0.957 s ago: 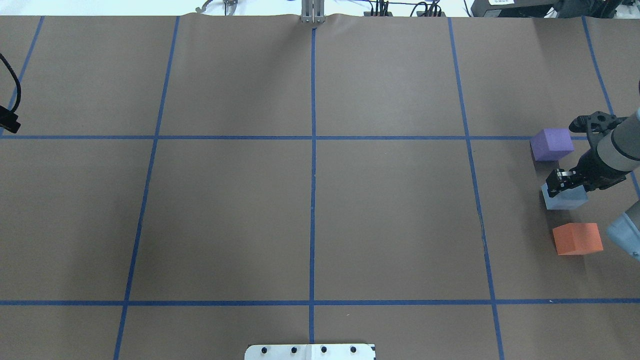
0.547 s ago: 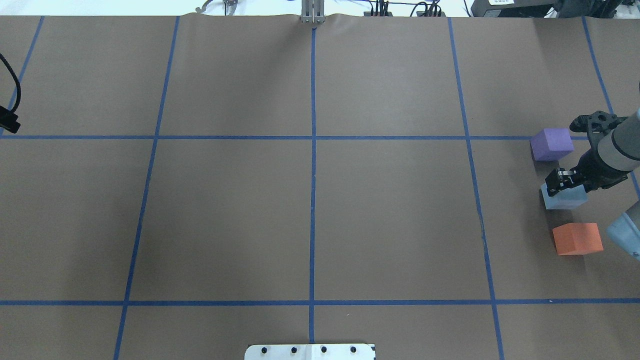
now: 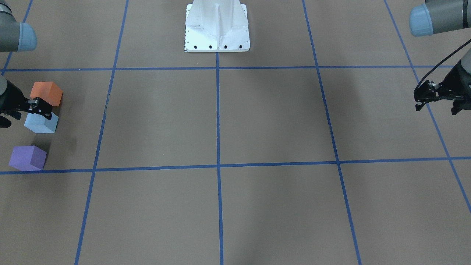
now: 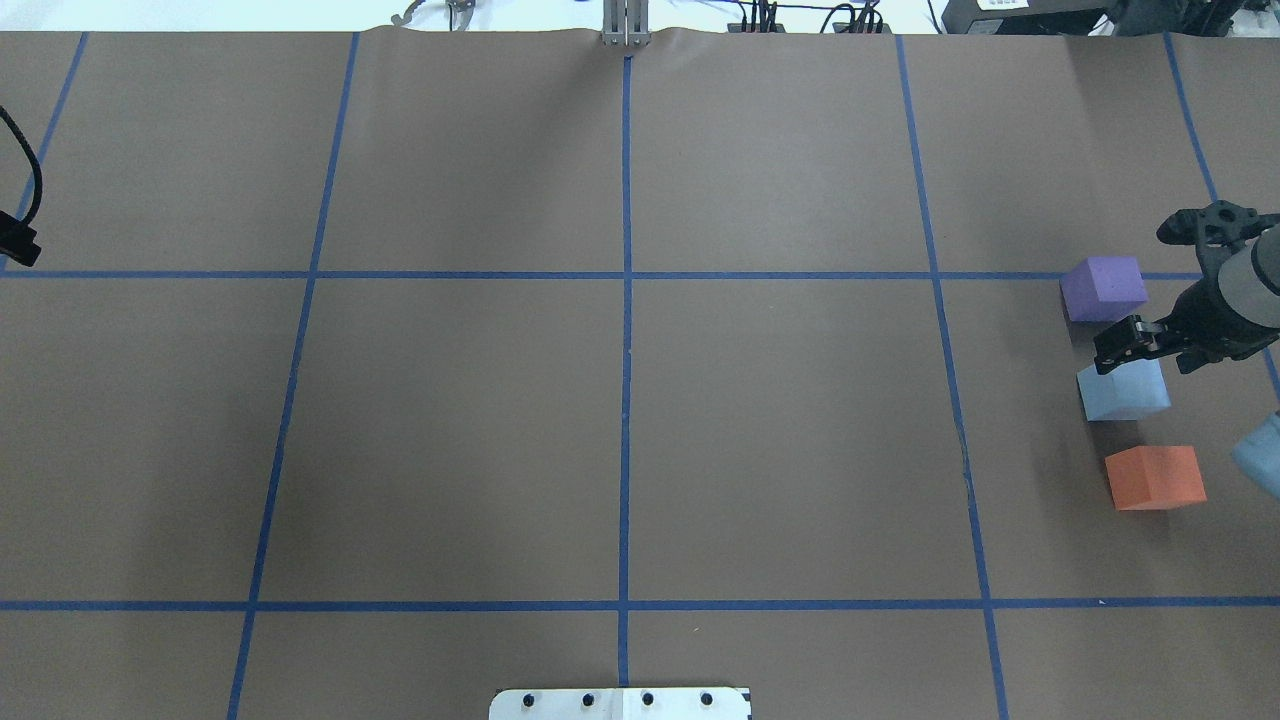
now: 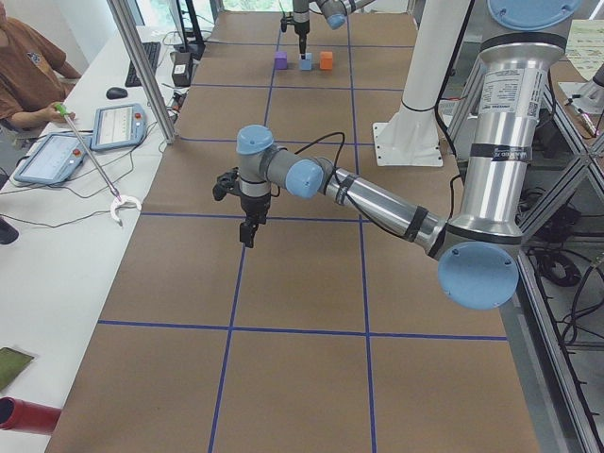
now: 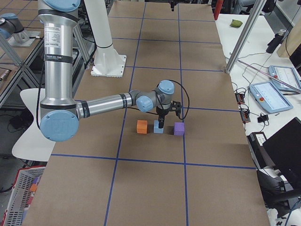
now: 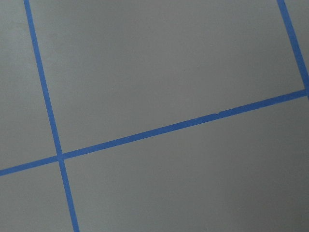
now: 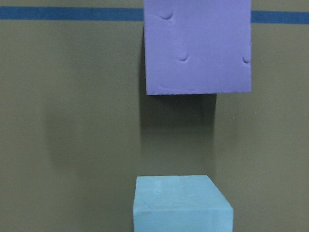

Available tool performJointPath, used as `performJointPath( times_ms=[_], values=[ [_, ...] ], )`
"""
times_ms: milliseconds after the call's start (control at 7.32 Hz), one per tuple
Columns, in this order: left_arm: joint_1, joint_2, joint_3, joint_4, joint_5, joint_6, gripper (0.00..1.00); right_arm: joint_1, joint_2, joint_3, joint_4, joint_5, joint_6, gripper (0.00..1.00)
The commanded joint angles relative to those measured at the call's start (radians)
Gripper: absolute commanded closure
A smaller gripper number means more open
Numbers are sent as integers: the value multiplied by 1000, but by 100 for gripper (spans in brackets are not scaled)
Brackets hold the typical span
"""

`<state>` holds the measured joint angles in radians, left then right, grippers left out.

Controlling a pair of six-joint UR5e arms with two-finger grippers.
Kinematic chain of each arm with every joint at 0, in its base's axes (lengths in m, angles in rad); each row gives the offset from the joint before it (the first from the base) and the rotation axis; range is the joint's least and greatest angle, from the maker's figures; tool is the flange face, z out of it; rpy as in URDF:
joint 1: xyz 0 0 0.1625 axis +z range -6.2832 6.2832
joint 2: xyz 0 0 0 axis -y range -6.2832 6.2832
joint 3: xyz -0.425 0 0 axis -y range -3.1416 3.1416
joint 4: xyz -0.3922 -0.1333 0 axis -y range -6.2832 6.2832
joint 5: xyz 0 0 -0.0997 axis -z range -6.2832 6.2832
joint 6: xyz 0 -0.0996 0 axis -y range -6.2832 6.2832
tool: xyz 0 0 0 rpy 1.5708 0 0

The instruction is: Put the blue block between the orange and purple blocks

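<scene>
Since the pale blue foam cube (image 4: 1125, 392) rests near the right edge of the brown desk (image 4: 800, 450), between the orange foam cube (image 4: 1155, 478) and the purple foam cube (image 4: 1103, 288), placement looks done and only withdrawal remains. The right hand (image 4: 1113, 350) hangs over the blue cube's far side; it is spread wide open. Only the right wrist view shows bare desk between blue and purple.

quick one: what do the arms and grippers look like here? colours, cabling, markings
Both alike. The left arm and right arm: silver-grey tubes, light-blue joint caps, black bands at joints; print on the upright links too small to read. The left gripper and right gripper: black, two slim fingers. A thin black cable loops at each wrist.
</scene>
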<state>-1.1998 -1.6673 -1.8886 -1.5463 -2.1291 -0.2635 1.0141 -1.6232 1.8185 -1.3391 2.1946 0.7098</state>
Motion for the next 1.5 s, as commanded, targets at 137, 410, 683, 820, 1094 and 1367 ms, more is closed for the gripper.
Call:
performJointPath(
  times_ms=[137, 410, 683, 820, 1094, 1367],
  values=[
    [-48, 0, 5, 3, 1, 54, 0, 189, -15, 174, -278, 5, -304, 0],
    [-182, 4, 72, 14, -9, 296, 0, 384, -15, 127, -397, 34, -720, 0],
    [-344, 27, 228, 0, -15, 546, 0, 536, -61, 13, -384, 213, -921, 0],
    [-393, 38, 297, -9, -50, 579, 0, 587, -81, 13, -384, 214, -929, 0],
    [-399, 95, 350, -165, -124, 579, 0, 598, -89, 13, -385, 211, -932, 0],
    [-394, 86, 369, -225, -123, 470, 0, 598, -87, -28, -384, 200, -923, 0]
  ],
)
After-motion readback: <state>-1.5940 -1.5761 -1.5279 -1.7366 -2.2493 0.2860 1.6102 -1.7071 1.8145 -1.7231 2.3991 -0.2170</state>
